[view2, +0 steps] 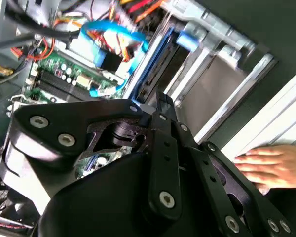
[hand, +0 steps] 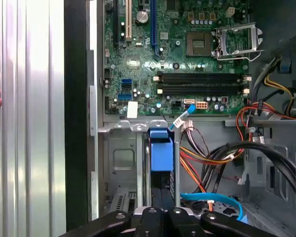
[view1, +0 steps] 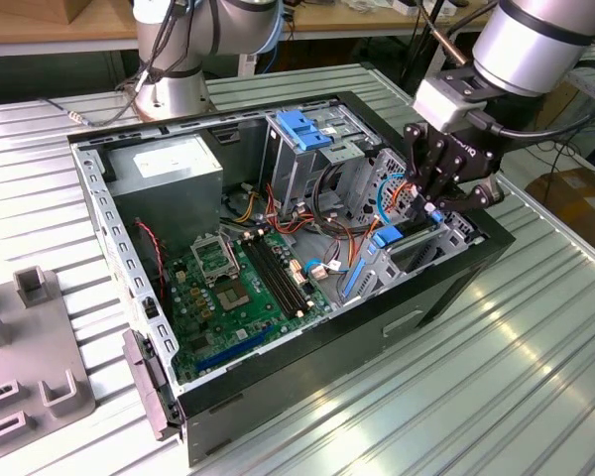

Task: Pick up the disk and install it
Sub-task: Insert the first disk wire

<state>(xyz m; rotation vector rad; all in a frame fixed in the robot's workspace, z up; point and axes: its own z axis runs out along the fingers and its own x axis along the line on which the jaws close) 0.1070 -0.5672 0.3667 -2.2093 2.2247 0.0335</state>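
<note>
Disk (hand: 159, 152) on edge in the case (view1: 377, 337) bay, gripper (view2: 163, 101) (pressed together) right at its end

ribbed metal table (view1: 535, 377) | wooden bench (view1: 79, 35) behind | cardboard box (view1: 580, 198) beside table

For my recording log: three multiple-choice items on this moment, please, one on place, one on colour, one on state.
1. The gripper hangs over: A the power supply; B the drive bay; C the bare table.
2. The motherboard is: A green; B red; C white.
3. The computer case is: A closed; B open; C boxed up.
Key: 1 B, it hangs above the bay at the case's corner; 2 A, the board shows green; 3 B, its insides lie exposed.
</note>
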